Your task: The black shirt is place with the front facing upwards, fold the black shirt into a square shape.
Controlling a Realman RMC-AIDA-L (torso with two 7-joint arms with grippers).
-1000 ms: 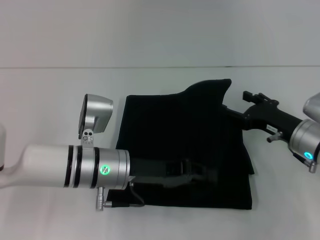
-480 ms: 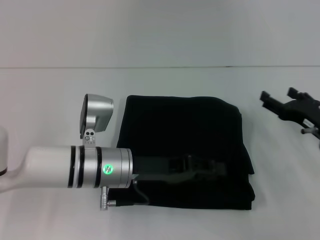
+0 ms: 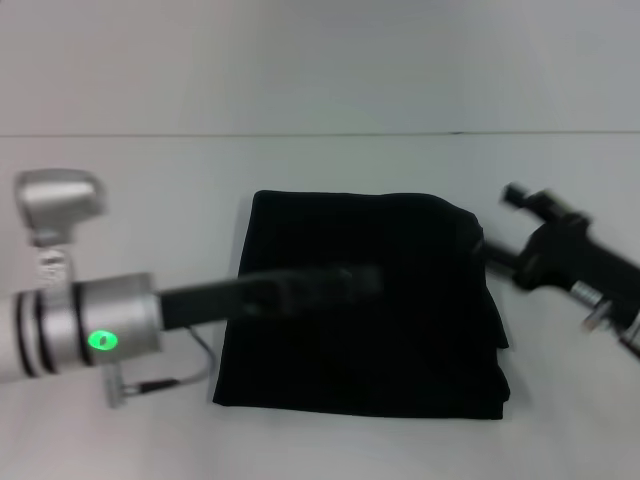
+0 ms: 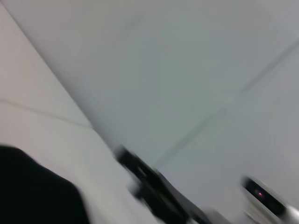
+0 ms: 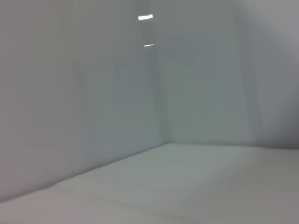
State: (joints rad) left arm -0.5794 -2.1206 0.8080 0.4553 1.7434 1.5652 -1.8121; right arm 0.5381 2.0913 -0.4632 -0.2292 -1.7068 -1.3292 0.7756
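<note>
Since black shirt (image 3: 365, 300) already lies as neat square mid-frame on desk (image 3: 320, 170), folding looks basically done; both end effector states blurred, can't tell.

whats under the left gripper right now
The folded black shirt lies under the left gripper, which reaches over the cloth's middle. The shirt rests on the white table. The gripper's dark body hides the cloth right below it, so contact cannot be told.
</note>
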